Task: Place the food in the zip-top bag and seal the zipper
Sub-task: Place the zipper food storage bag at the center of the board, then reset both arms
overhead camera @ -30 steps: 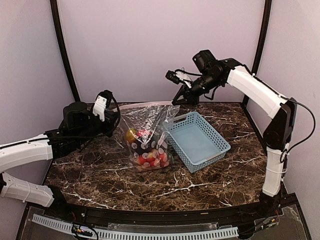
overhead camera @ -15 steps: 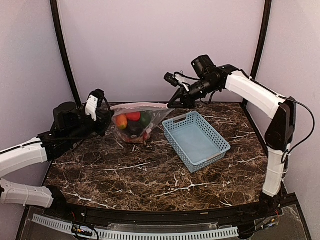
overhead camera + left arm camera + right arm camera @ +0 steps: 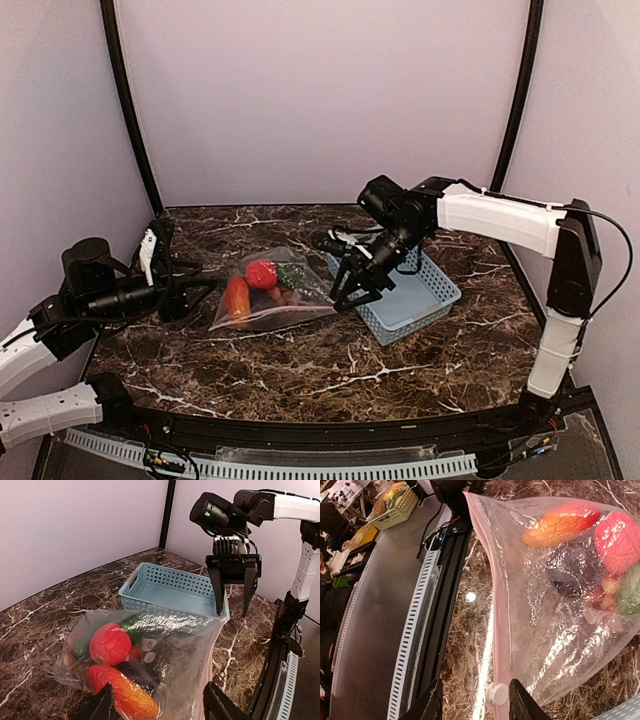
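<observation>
The zip-top bag (image 3: pixel 300 300) has its zipper edge still up in the air above the marble table (image 3: pixel 400 365), just left of the blue basket (image 3: pixel 395 325), and the food (image 3: pixel 262 274) is inside it. The left gripper (image 3: pixel 200 298) is at the bag's left end, its 2 fingers (image 3: pixel 106 706) spread, gripping nothing. The right gripper (image 3: pixel 350 296) hangs at the right end, its fingers (image 3: pixel 431 704) also spread, with the end of the zipper (image 3: pixel 496 620) between them.
</observation>
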`<state>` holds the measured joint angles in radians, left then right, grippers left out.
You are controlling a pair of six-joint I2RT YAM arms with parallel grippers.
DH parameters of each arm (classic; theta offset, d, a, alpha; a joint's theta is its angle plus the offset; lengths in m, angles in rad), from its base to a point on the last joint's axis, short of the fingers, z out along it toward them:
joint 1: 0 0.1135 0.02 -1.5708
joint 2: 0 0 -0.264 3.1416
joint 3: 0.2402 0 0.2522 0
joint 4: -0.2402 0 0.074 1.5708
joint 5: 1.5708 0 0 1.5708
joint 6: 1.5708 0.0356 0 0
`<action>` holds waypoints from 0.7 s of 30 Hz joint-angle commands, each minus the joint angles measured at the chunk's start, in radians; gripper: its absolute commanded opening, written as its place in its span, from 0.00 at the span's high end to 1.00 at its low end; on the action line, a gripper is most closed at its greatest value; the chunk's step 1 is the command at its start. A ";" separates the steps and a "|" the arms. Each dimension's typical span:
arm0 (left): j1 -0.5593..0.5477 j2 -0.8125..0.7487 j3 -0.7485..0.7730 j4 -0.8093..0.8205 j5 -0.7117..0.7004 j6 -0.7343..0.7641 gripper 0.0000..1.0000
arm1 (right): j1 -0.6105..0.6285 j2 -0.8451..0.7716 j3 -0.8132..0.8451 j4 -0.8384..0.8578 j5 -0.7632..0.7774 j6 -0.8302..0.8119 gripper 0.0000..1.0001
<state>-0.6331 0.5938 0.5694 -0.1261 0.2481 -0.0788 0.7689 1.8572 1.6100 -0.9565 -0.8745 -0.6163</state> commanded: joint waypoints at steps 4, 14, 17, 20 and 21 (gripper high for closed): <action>0.003 -0.069 0.029 -0.143 0.026 -0.042 0.35 | 0.007 -0.147 -0.028 -0.111 0.025 -0.052 0.52; 0.003 0.232 0.243 -0.148 -0.373 0.028 0.27 | -0.170 -0.253 0.034 -0.043 0.136 0.003 0.42; 0.003 0.300 0.285 -0.130 -0.433 0.045 0.26 | -0.273 -0.279 0.034 0.034 0.118 0.090 0.40; 0.002 0.328 0.299 -0.096 -0.484 0.052 0.24 | -0.355 -0.315 0.000 0.121 0.150 0.173 0.39; 0.002 0.329 0.298 -0.077 -0.505 0.053 0.24 | -0.381 -0.325 -0.009 0.145 0.163 0.191 0.39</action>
<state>-0.6331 0.9127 0.8402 -0.2405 -0.1295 -0.0528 0.4648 1.6047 1.6199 -0.9463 -0.7525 -0.5465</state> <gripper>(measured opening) 0.756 0.608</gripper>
